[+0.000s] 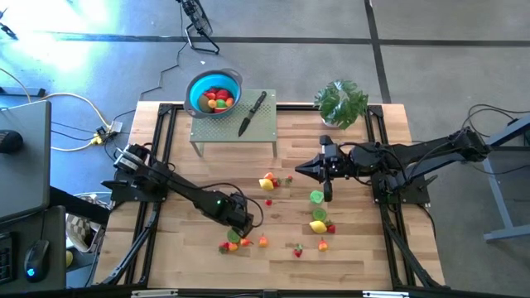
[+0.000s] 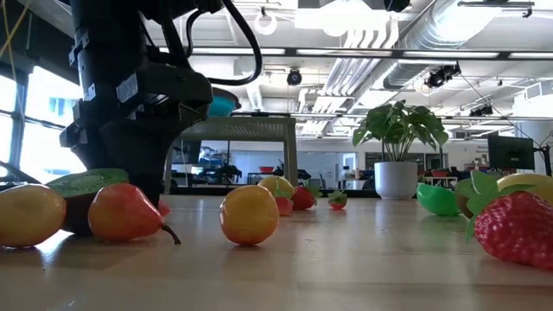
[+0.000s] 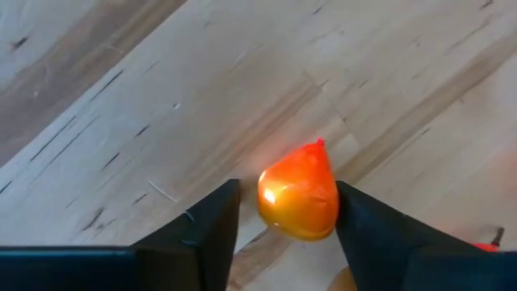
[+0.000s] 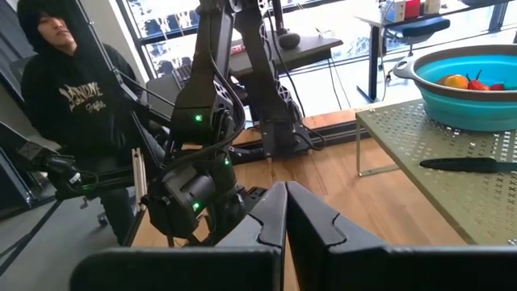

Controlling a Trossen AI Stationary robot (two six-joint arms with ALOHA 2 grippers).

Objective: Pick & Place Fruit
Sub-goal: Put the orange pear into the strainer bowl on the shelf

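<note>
The left pincer [image 3: 279, 234] stood low over the bench [image 1: 348, 265], its fingers [image 3: 212, 222] half-spread either side of an orange pear-shaped toy fruit [image 3: 299, 194], close to its flanks but with a sliver of gap on at least one side; whether it truly gripped could not be told. This piece lay at about seven o'clock on the bench, among a small cluster of other fruit [image 1: 234, 240].

The toy looked glossy, hard and hollow, so probably light, rigid and slippery; its tapered stem end would likely squirt out of a pinch, making the fat belly the sensible place to squeeze.

The bench was pale, smooth wood, so a nudged piece might roll. More fruit lay scattered around centre. The blue bowl [image 1: 214, 93], already holding several pieces, sat on a perforated green stand [image 1: 236, 128] at twelve o'clock beside a black-handled knife [image 1: 252, 113], a potted plant [image 1: 340, 103] at one o'clock.

The right pincer [image 4: 284, 212] waited shut and empty near three o'clock. A seated person [image 4: 69, 97] was beyond the bench.
</note>
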